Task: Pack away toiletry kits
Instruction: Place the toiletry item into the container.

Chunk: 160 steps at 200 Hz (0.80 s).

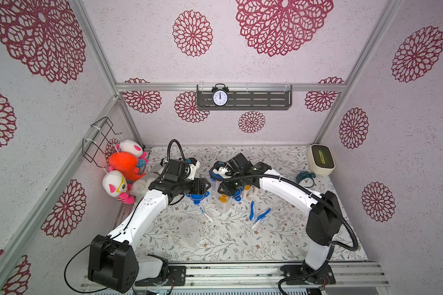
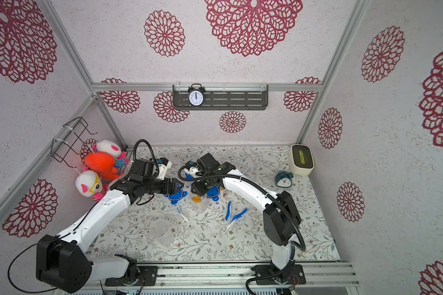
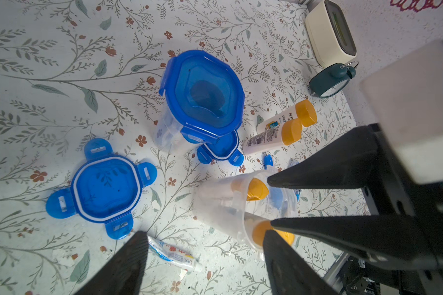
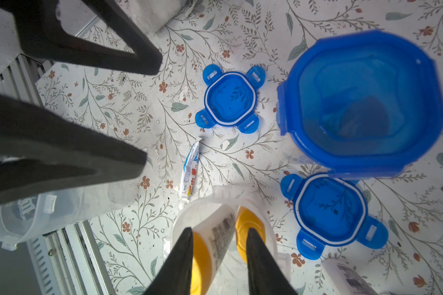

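Left wrist: perhaps four bottles [image 3: 274, 135]

Lidded cup [image 3: 202, 102] upright; loose lid [image 3: 105, 189] beside; open cup [image 3: 215, 204] holds orange-capped bottles [image 3: 256, 190].

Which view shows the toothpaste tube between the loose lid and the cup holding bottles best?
Right wrist: the toothpaste tube lies whole and sharp, its print readable. Left wrist shows it close but with one end covered. In both top views it is only a thin sliver.
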Available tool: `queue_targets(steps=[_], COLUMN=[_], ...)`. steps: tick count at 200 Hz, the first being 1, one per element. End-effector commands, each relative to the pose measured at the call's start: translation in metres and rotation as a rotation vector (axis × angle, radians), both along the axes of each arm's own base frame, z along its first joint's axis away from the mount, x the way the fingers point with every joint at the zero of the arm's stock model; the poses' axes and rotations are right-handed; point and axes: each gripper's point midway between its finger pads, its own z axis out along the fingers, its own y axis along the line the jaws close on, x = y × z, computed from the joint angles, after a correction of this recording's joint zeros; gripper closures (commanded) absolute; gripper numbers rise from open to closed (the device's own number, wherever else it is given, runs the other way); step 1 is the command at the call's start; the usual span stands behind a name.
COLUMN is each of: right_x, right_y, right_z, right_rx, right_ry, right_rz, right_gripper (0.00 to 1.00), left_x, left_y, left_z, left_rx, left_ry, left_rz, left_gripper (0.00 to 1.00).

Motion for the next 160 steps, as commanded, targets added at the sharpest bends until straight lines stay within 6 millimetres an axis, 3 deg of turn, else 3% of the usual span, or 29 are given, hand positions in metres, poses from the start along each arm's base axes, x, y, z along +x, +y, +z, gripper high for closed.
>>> queue_targets(steps=[1,46,70,94,118,134,147,160], right_x=[0.003,0.0,0.002,0.006,0.011,0.003,-0.012,-0.028], right_y=[0.004,0.001,-0.017,-0.067,-0.148,-0.202,-0.227,-0.237], right_z=[0.012,0.039,0.058,0.061,0.039,0.018,0.003,-0.012], right_rx=[0.025,0.083,0.108,0.106,0.062,-0.008,-0.044,-0.062], right_ry=[-0.024,-0.055,-0.077,-0.042,0.055,0.135,0.196,0.255], right_rz=[-0.013,-0.033,-0.099,-0.263,-0.553,-0.748,-0.841,-0.891], right_gripper=[0.63,0.64,0.64,0.63,0.57,0.56,0.55,0.54], left_x=[0.005,0.008,0.008,0.005,0.0,-0.002,-0.003,-0.003], left_y=[0.003,0.01,0.012,0.007,-0.001,-0.004,-0.005,-0.005], left_z=[0.004,-0.003,-0.003,0.003,0.013,0.017,0.019,0.019], left_rx=[0.011,0.041,0.049,0.027,-0.018,-0.036,-0.039,-0.038], left_ry=[-0.002,0.021,0.03,0.018,-0.018,-0.04,-0.047,-0.048], left_rz=[0.021,0.057,0.068,0.039,-0.007,-0.029,-0.033,-0.036], left_gripper=[0.25,0.25,0.25,0.25,0.25,0.25,0.25,0.25])
